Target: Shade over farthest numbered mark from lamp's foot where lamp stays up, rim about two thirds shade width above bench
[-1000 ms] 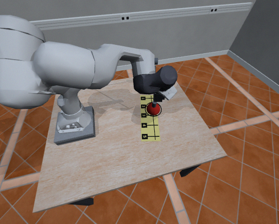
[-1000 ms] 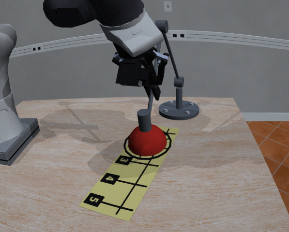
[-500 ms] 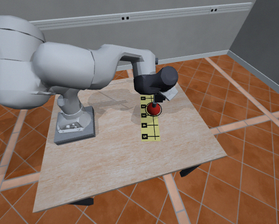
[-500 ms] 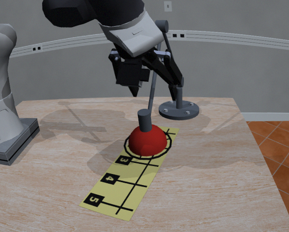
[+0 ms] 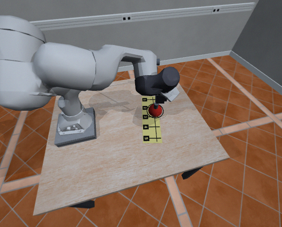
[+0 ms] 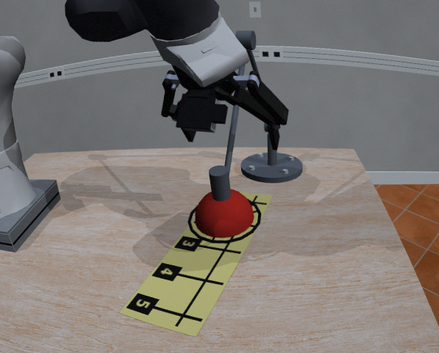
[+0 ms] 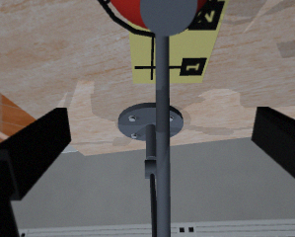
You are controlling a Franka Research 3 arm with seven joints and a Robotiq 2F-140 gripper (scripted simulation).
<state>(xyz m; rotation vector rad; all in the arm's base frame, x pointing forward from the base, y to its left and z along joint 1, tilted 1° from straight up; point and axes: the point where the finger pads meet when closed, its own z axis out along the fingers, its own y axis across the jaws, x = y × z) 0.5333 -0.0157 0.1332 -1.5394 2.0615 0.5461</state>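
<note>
The lamp's red dome shade [image 5: 155, 110] hangs low over the yellow numbered strip [image 5: 151, 122], inside a black ring beside mark 2. In the exterior view the shade [image 6: 223, 217] hides marks 1 and 2; marks 3, 4 and 5 lie in front of it. The lamp's round grey foot [image 6: 271, 167] stands behind the strip's far end. A thin grey lamp arm [image 6: 232, 125] slopes down to the shade's grey neck. My gripper [image 6: 232, 138] is open, with its fingers wide apart on either side of that arm and not touching it. The wrist view shows the arm [image 7: 162, 123] between my spread fingers.
The robot's base [image 5: 74, 124] stands on the bench at the left. The bench's right edge lies a short way right of the strip, and the lamp's upper elbow joint [image 6: 245, 40] sits close to my wrist.
</note>
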